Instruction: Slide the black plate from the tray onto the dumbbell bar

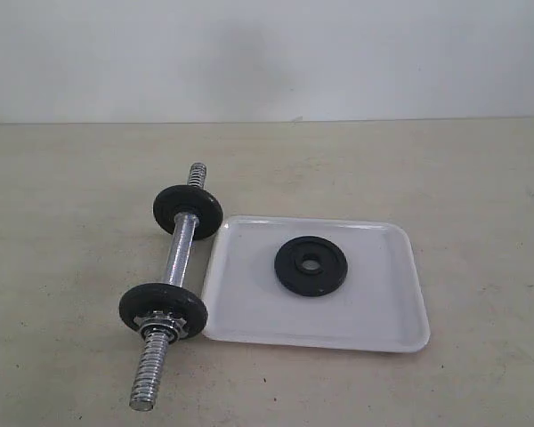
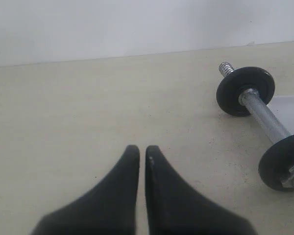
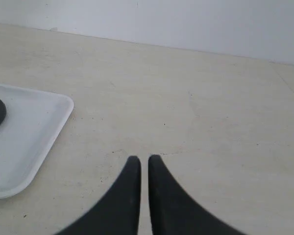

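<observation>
On the white tray [image 1: 374,320], near its middle, the black plate [image 1: 311,265] lies flat w/ its hole up. The dumbbell bar [image 1: 181,247] lies on the table [image 1: 62,205] just beside the tray's left edge, w/ 2 small black discs [image 1: 188,212] on it. The left gripper [image 2: 142,148] & right gripper [image 3: 144,158] are over bare table, jaws shut, holding nothing.

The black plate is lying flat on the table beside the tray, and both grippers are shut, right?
No. The black plate lies flat inside the tray, not on the table; the exterior view shows it. The left gripper and right gripper are shut.
</observation>
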